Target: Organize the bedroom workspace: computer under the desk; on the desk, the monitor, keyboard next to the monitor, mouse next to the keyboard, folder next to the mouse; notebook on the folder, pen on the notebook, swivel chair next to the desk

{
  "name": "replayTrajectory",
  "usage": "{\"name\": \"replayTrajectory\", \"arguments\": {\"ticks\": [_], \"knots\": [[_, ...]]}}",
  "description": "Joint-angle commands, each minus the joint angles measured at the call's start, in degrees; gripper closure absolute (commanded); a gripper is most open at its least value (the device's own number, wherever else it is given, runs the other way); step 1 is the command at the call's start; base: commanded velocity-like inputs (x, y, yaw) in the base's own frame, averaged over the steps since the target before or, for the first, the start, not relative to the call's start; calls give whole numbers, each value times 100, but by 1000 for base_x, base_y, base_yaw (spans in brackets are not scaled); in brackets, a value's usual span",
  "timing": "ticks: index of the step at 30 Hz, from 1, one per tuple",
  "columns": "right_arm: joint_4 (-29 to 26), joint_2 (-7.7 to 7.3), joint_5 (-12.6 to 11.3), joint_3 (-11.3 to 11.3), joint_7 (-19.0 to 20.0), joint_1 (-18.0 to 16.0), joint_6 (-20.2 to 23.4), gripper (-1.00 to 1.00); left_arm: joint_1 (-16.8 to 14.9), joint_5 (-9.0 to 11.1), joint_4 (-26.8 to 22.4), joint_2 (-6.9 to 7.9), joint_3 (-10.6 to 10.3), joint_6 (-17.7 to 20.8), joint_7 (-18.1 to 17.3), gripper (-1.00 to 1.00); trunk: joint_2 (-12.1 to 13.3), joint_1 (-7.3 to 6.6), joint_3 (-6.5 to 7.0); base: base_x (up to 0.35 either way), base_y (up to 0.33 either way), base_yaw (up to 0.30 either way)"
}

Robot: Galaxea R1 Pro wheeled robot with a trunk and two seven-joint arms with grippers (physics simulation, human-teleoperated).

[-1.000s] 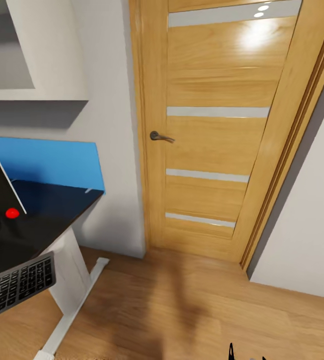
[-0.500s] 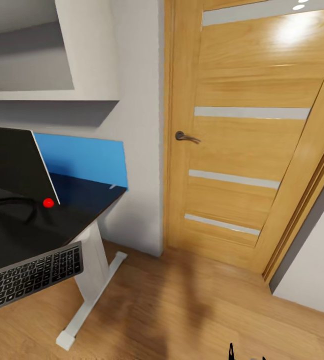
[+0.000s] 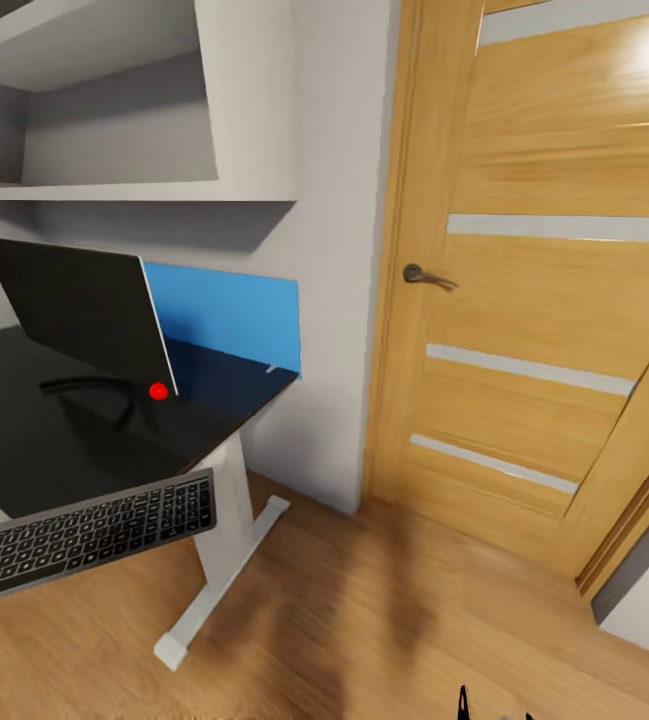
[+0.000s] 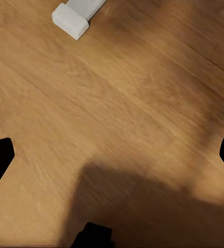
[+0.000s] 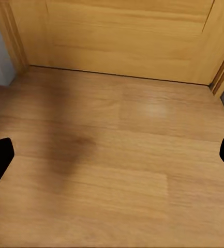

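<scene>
The black worktop (image 3: 84, 450) is standing at 9 o'clock, carrying the monitor (image 3: 84, 305) and the keyboard (image 3: 84, 535) overhanging its edge. The wooden door (image 3: 554, 300) is filling 2 o'clock. The view is swinging left since before. Both claws seem apart.

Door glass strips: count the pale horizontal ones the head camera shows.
4. All on the wooden door: top edge, above the handle, below it, lowest. More may lie beyond the frame.
</scene>
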Motion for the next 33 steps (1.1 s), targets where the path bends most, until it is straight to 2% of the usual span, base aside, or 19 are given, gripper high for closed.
{"name": "replayTrajectory", "arguments": {"ticks": [1,7,24,33], "knots": [[0,-4,-22,47,-27,-2,-19,-100,-7,61,4,5,-41,-39,39,-100,-2,-1,-5,0,0,284],[0,-4,99,46,-35,-2,-22,-100,-7,53,4,5,-39,-39,39,-100,-2,-1,-5,0,0,284],[0,-4,125,53,-35,-2,-19,-100,-7,52,4,-5,-41,-39,35,-100,-2,-1,-5,0,0,284],[0,-4,237,47,-31,-2,-19,-100,-7,52,4,0,-37,-39,38,-100,-2,-1,-5,0,0,284]]}}
